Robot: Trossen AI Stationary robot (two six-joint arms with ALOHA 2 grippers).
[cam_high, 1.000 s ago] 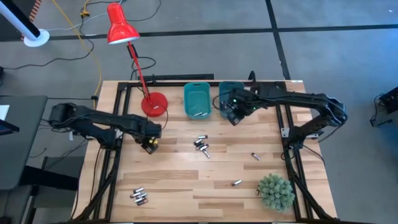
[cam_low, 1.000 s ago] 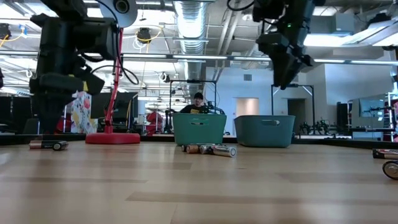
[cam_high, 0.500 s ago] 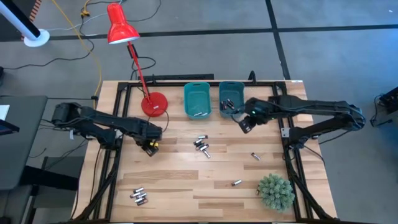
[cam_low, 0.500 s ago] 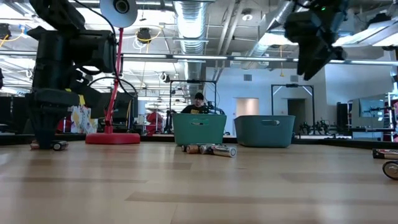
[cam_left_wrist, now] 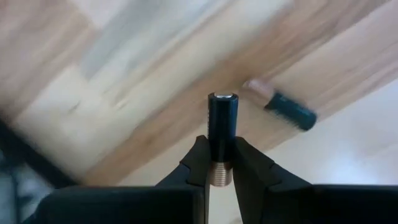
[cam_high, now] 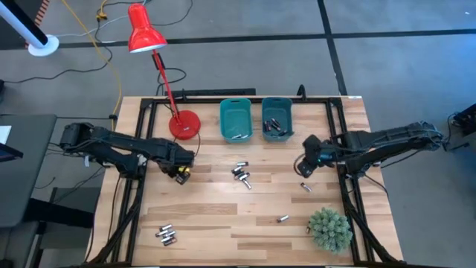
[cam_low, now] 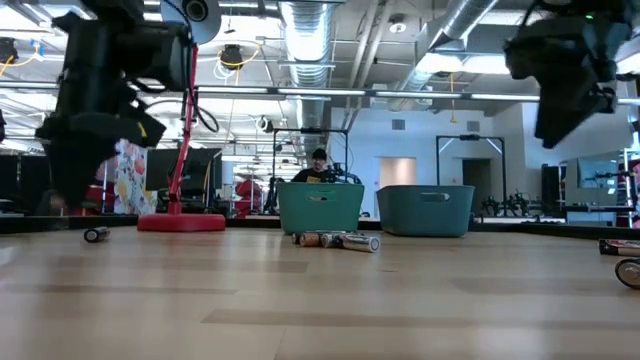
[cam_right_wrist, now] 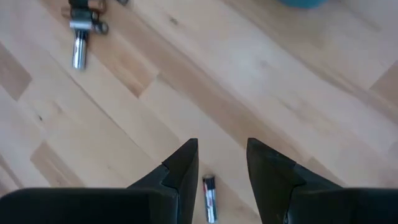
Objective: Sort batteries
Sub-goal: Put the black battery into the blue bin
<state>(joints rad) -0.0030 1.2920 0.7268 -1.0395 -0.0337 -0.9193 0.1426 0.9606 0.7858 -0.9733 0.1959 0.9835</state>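
Observation:
My left gripper (cam_high: 179,173) hangs near the table's left side, shut on a black battery with a copper-coloured end (cam_left_wrist: 222,134). A second battery (cam_left_wrist: 287,107) lies on the wood beside it, also seen as a battery (cam_low: 96,234) in the low view. My right gripper (cam_high: 304,167) is open above the right part of the table, tilted down, over a lone battery (cam_right_wrist: 209,196). More batteries lie in a middle cluster (cam_high: 240,174), at the near left (cam_high: 165,235) and singly (cam_high: 282,219). Both teal bins (cam_high: 236,119) (cam_high: 277,117) hold a few. My left gripper pinches the battery's copper-coloured end (cam_left_wrist: 219,172) between its two fingers (cam_left_wrist: 194,163), coming from above and pointing down. The black body sticks out past the fingertips, its silvery end (cam_left_wrist: 222,96) free. The battery is lifted clear of the table.
A red desk lamp stands with its base (cam_high: 184,124) at the far left of the table, its shade reaching beyond the far edge. A green plant (cam_high: 329,229) sits at the near right corner. Bare wood lies between the battery groups.
My left gripper has shut on one of the two batteries at the left and raised it off the table; the other stays lying there. My right gripper has swung from above the right bin toward the table's near right, sinking a little, with its fingers still apart.

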